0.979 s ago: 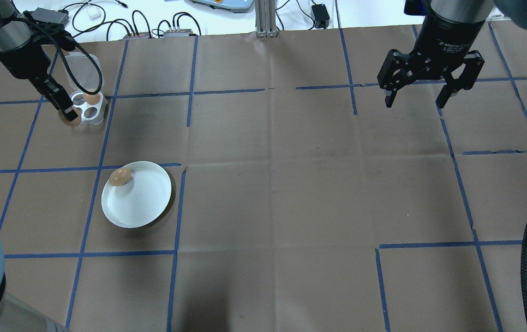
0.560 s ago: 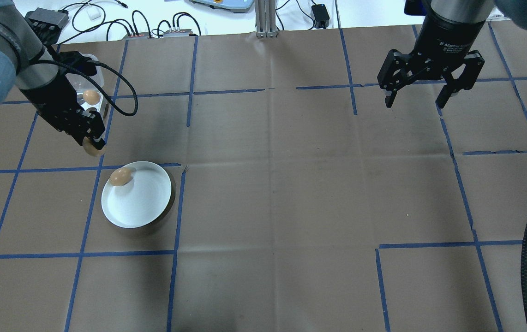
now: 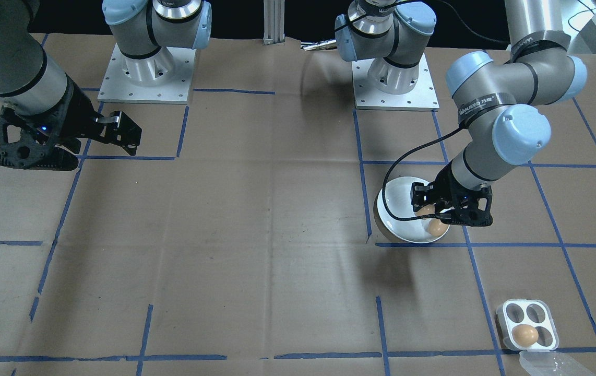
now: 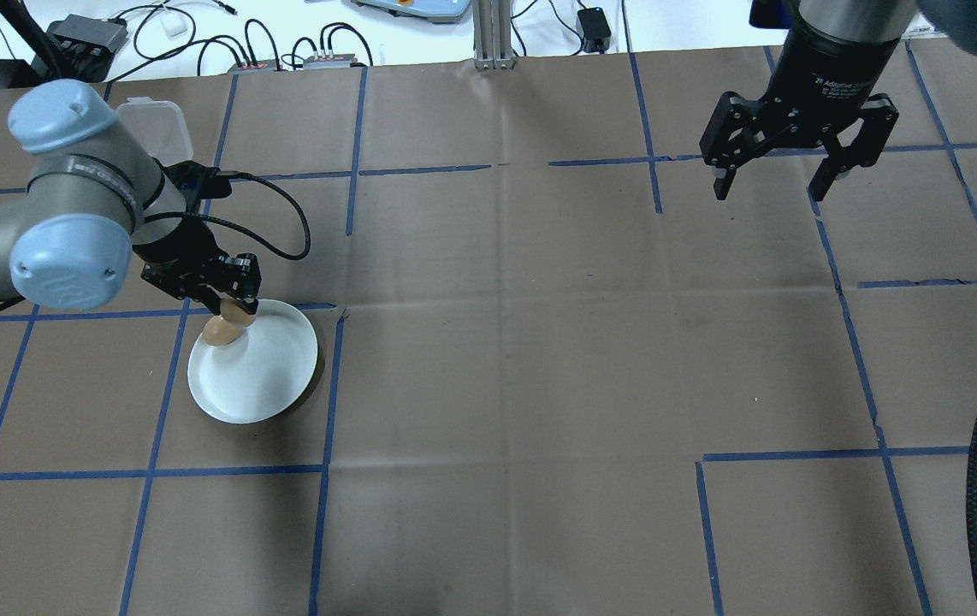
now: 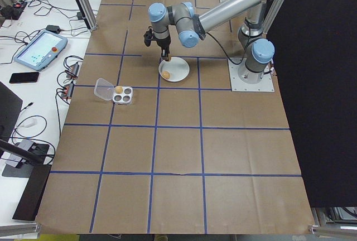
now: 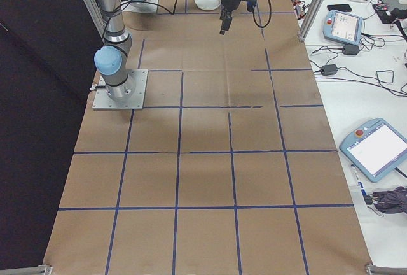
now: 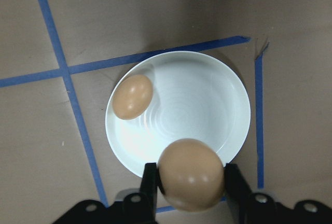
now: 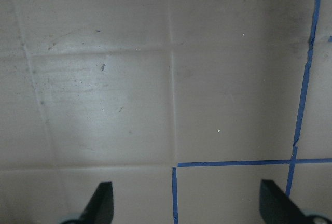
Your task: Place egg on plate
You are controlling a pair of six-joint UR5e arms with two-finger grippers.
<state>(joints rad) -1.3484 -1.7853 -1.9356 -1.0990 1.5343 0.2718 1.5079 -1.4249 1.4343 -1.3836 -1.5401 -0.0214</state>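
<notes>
My left gripper [image 7: 191, 178] is shut on a brown egg [image 7: 191, 175] and holds it above the rim of the round white plate [image 7: 202, 105]. A second brown egg [image 7: 133, 96] lies on the plate near its edge. In the overhead view the left gripper [image 4: 233, 308] hangs over the plate's [image 4: 266, 376] far left rim, and the held egg overlaps the resting egg [image 4: 216, 334]. From the front, the resting egg [image 3: 437, 227] shows beside the held one [image 3: 426, 210]. The right gripper [image 4: 771, 190] is open over bare table at the far right.
A small square white egg tray [image 3: 528, 324] with one egg [image 3: 525, 335] in it stands beyond the plate, its clear lid [image 4: 150, 120] lying open beside it. Cables and boxes line the table's far edge. The right wrist view shows only brown paper and blue tape lines.
My left gripper has carried the egg from beside the egg tray towards the robot and to the right, and now holds it over the plate's rim. The right arm has not moved.
</notes>
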